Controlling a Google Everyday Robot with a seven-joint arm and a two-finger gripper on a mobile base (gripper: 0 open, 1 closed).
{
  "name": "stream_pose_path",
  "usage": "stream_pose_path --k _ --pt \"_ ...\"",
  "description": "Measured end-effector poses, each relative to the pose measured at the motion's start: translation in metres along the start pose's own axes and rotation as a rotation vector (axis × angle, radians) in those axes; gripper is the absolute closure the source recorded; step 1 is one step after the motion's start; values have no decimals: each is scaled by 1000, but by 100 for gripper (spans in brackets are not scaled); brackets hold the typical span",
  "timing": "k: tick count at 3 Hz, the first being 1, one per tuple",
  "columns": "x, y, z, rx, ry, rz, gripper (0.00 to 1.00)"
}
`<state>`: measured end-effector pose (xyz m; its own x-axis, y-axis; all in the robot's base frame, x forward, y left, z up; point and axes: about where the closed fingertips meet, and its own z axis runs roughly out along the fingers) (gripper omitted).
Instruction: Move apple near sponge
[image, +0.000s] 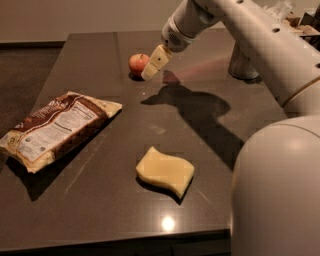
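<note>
The small red apple (138, 63) sits on the dark table (210, 150) at the far middle. The pale yellow sponge (164, 171) with wavy edges lies near the front of the table, well apart from the apple. My gripper (154, 65) hangs from the white arm (240, 30) that reaches in from the right. Its tip is just to the right of the apple, close to it and low over the table.
A brown-and-white snack bag (55, 127) lies at the left of the table. A grey metal cup (242, 62) stands at the far right behind the arm. The table's front edge runs along the bottom.
</note>
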<state>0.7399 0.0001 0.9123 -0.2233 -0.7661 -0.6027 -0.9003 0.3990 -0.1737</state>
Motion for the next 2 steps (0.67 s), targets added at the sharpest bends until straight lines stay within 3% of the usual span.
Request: stream_pose_path --k 2 --pt "-22 -10 44 -28 -42 39 0"
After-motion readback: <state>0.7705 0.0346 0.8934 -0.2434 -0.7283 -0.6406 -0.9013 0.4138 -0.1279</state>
